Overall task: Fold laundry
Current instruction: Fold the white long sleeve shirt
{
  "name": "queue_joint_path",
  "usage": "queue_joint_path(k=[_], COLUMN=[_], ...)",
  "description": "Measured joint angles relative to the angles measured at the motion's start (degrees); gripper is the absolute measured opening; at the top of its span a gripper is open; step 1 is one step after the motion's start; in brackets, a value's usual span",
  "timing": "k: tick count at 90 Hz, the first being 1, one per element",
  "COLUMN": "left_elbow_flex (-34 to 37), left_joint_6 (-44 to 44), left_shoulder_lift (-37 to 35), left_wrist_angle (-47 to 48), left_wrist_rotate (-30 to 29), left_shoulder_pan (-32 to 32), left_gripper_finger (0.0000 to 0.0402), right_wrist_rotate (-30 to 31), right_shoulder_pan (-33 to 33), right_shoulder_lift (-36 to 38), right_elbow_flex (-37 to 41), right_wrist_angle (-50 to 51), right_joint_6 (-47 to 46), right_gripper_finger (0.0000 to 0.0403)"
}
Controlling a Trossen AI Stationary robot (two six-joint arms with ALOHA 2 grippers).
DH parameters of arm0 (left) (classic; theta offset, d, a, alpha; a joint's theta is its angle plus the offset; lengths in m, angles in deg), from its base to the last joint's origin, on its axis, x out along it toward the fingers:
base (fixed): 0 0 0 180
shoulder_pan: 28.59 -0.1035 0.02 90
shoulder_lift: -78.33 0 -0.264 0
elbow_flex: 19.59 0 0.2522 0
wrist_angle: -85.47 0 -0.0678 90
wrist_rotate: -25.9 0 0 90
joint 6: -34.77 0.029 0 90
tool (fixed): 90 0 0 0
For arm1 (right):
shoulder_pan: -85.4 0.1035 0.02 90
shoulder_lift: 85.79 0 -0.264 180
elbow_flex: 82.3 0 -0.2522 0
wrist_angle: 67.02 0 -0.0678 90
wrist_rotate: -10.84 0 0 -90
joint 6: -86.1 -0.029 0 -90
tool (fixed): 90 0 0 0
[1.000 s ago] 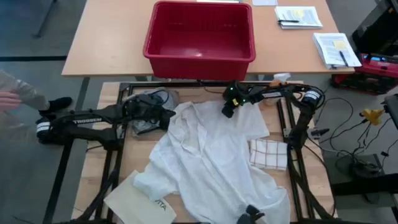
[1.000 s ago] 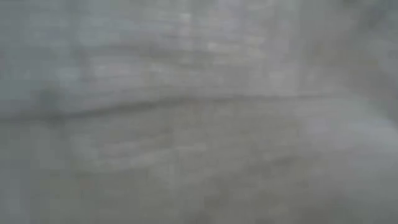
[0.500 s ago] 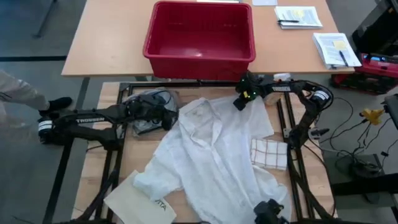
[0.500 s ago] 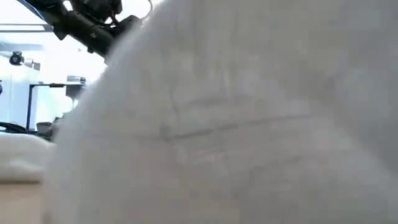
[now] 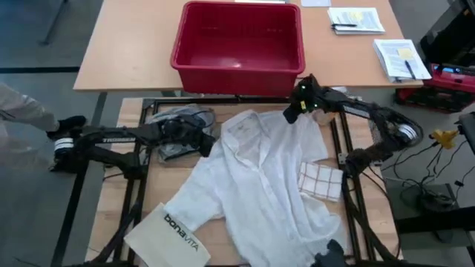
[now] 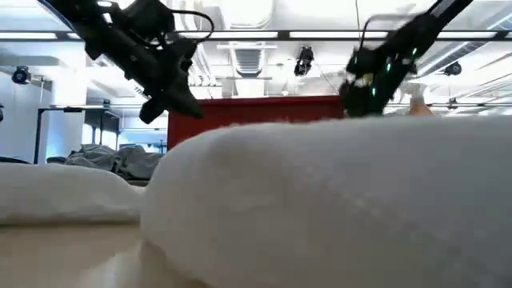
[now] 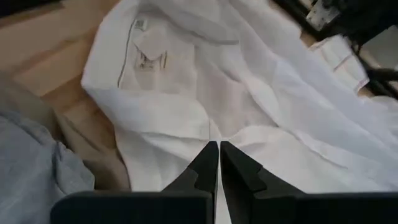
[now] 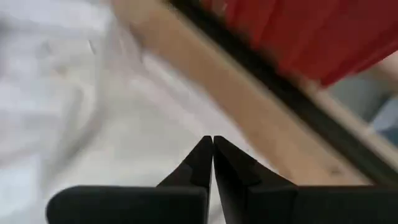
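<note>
A large white button-front shirt point(image 5: 260, 178) lies spread open across the table, collar point(image 7: 146, 56) toward the far edge. My left gripper point(image 5: 209, 144) is shut over its left front edge, near the shoulder. At the shirt's far right corner my right gripper point(image 5: 291, 116) is also shut. A grey T-shirt point(image 5: 178, 119) on a khaki-tan piece point(image 7: 93, 149) lies heaped at the far left, under my left arm. In the low view the shirt point(image 6: 336, 200) fills the foreground. My left gripper's two fingers are closed over the shirt, slanting down from the table's left. The shirt below it lies slack on the table. Whether the fingers hold any of it, one layer or several, I cannot tell. My right gripper is shut over the shirt's far right corner point(image 8: 186, 118), coming from the right and slanting down. Its own fingers and blur hide the place of contact. The cloth around it lies low on the table.
A stiff white bag printed "bonavita" point(image 5: 174, 233) lies at the near left, partly under the shirt. A checked cloth point(image 5: 320, 183) sits at the right edge. A red bin point(image 5: 237, 37) stands on the far table, with papers point(image 5: 356, 18). A person's sleeve point(image 5: 18, 104) shows at left.
My right gripper has gone toward the far right corner, drawing the shirt with it. My left gripper has shifted a little to the right. The shirt's near end has slid off the low camera and off the bag, uncovering the bag's print.
</note>
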Motion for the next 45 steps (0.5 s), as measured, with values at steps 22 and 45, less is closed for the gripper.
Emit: queue_joint_path(k=[22, 45], left_elbow_flex=[-0.2, -0.2], left_joint_6=[3.3, 2.3], left_shoulder_lift=[8.6, 20.0], left_wrist_angle=[0.9, -2.1], left_wrist_rotate=[3.7, 2.0], left_shoulder_pan=[0.9, 0.9], left_gripper_finger=[0.0, 0.0], right_wrist_rotate=[-13.2, -11.5], right_shoulder_pan=[7.0, 20.5], right_shoulder_lift=[2.3, -2.3], right_elbow_flex=[0.0, 0.6], right_wrist_angle=[0.4, -2.0], right_joint_6=[-0.1, 3.9], right_gripper_finger=[0.0, 0.0])
